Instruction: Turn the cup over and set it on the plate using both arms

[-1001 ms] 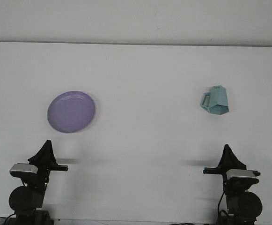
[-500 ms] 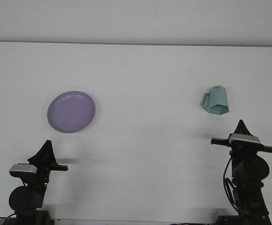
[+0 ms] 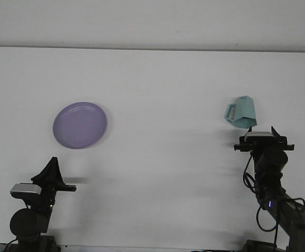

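Cup (image 3: 241, 112) lies tipped on its side at the right of the tabletop (image 3: 157, 73), handle pointing left, well apart from the purple plate (image 3: 80, 125) on the left side. Right gripper (image 3: 262, 129) sits just in front of the cup, almost touching its near edge as seen from the front; left gripper (image 3: 51, 167) hangs low near the front edge, below the plate.

Reaching for the cup looks like the step in hand. A good grasp would take the cup across its body or rim, away from the handle, with the wrist turned so the cup can be rolled upright without slipping. The approach should be slow, since a tipped cup may skid or roll when nudged.

Jaws on the right arm are open wide, and those on the left are nearly closed. Cup's opening direction is hard to make out, and the right arm's base is cut off by the frame.
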`<move>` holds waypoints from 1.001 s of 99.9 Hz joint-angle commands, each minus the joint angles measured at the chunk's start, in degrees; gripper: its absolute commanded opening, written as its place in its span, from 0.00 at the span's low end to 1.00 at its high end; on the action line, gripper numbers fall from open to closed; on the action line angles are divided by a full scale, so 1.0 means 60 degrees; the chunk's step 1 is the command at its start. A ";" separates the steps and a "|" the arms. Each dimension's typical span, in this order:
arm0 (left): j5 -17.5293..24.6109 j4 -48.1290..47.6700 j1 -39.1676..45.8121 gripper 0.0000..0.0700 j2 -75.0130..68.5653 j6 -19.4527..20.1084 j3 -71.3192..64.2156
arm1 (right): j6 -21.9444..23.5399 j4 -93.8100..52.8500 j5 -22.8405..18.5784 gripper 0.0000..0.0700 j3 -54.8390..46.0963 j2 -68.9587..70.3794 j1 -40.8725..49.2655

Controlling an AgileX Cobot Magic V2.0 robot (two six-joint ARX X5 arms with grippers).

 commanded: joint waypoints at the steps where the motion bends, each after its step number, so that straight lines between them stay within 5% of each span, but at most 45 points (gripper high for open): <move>1: -0.0025 0.0113 0.0004 0.02 -0.0011 -0.0018 -0.0175 | -0.0182 0.0448 -0.0186 0.66 0.0342 0.0750 -0.0164; 24: -0.0025 0.0106 0.0004 0.02 -0.0011 -0.0022 -0.0175 | -0.0208 0.1035 -0.0984 0.66 0.1545 0.2790 -0.0521; 70: -0.0025 0.0051 0.0004 0.02 -0.0011 -0.0018 -0.0175 | -0.0637 0.1169 -0.1479 0.61 0.3770 0.5016 -0.0583; 82: -0.0025 0.0055 0.0004 0.02 -0.0011 -0.0018 -0.0175 | -0.0681 0.1177 -0.1523 0.49 0.3963 0.5257 -0.0594; 100: -0.0025 0.0051 0.0004 0.02 -0.0011 -0.0018 -0.0175 | -0.0896 0.1158 -0.2080 0.03 0.4054 0.5384 -0.0601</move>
